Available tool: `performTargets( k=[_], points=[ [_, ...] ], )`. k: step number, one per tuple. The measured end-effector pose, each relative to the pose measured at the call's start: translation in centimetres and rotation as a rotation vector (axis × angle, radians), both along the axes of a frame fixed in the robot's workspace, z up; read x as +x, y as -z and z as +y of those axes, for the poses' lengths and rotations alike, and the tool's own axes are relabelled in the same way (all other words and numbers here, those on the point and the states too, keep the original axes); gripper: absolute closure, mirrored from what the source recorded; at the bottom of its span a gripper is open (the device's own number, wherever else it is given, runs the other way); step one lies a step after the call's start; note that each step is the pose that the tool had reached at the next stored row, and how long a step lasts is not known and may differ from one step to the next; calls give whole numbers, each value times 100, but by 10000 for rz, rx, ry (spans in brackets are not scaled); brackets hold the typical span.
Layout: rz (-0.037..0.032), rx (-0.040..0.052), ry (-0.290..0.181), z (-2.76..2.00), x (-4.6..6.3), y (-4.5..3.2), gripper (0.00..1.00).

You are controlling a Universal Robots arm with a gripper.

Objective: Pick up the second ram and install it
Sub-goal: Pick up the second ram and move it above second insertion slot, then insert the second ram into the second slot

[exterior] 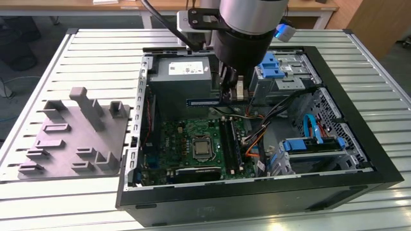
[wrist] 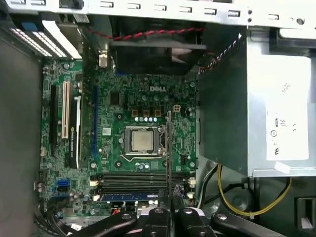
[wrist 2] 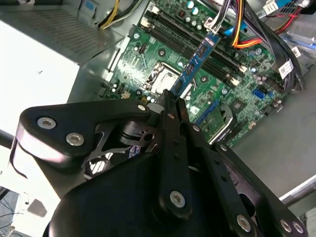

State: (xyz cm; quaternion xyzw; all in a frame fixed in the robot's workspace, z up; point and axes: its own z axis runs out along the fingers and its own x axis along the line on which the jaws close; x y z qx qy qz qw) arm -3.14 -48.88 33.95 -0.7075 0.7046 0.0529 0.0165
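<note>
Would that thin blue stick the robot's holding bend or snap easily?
Probably stiff: the second ram juts straight from the gripper without sagging. Likely light, being so thin. Maybe fragile, with bare chips on it.

Open computer case (exterior: 257, 199), grey tray (exterior: 64, 144) — slatted table (exterior: 83, 53)

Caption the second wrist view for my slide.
Gripper shut on the second ram, holding it over the open case's motherboard.

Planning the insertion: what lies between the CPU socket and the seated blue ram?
Empty black memory slots, in the first wrist view; the gripper holds the second ram.
</note>
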Motion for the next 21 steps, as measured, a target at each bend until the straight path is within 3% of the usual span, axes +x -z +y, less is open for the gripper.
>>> performTargets(
  k=[10,21],
  points=[
    [0,0,0,0,65,181,86],
    [0,-1,0,0,66,196,86]
  ],
)
